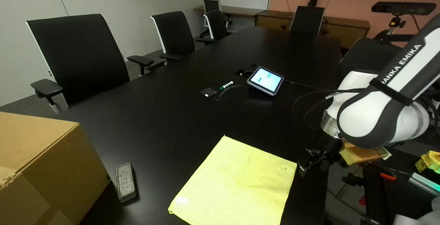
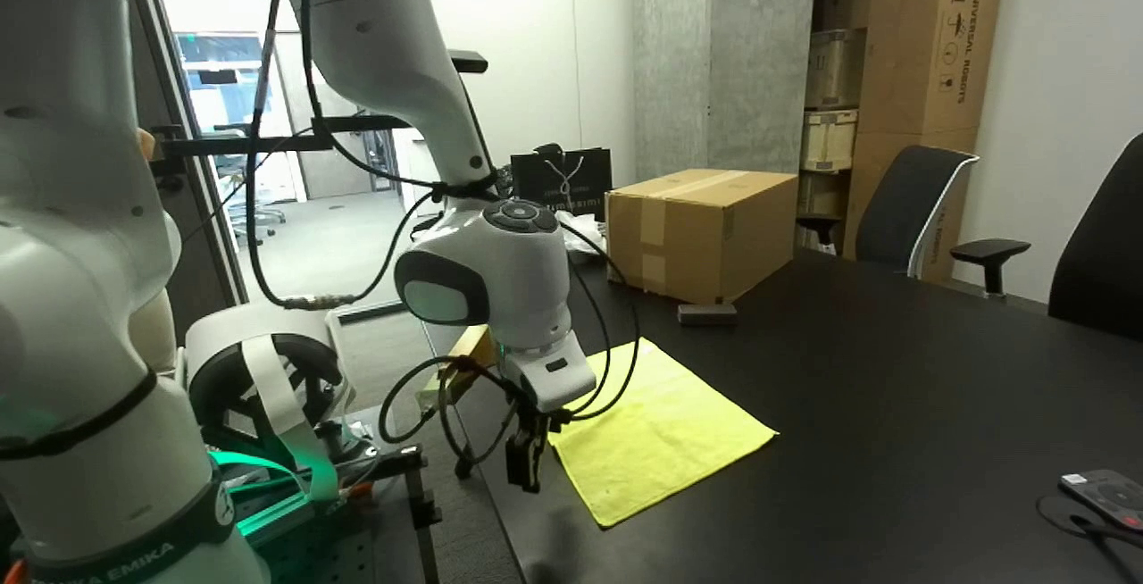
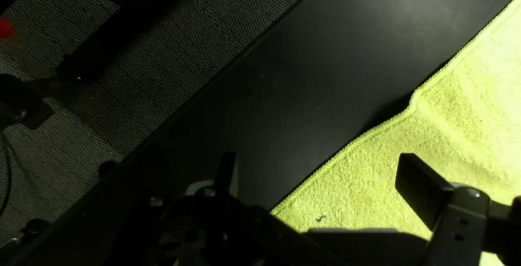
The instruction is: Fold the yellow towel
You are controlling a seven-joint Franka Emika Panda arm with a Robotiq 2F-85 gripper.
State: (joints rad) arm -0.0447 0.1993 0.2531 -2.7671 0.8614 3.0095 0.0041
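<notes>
The yellow towel [image 1: 237,183] lies spread out on the black table, roughly rectangular. It also shows in an exterior view [image 2: 665,432], partly behind the wrist and cables. In the wrist view the towel [image 3: 460,144] has a hemmed edge running diagonally, with one small raised fold along it. My gripper [image 1: 312,167] is beside the towel's corner near the table's edge, pointing down; it also shows in an exterior view [image 2: 525,468]. In the wrist view the gripper [image 3: 317,168] is open and empty. One finger is over bare table, the other over the towel. The towel's corner is hidden behind the gripper.
A cardboard box [image 1: 55,170] and a dark grey block [image 1: 126,182] stand across the towel from the arm. A tablet [image 1: 265,80], a marker [image 1: 227,85] and a small black device [image 1: 208,92] lie farther along. The table edge [image 3: 220,75] runs close to the gripper.
</notes>
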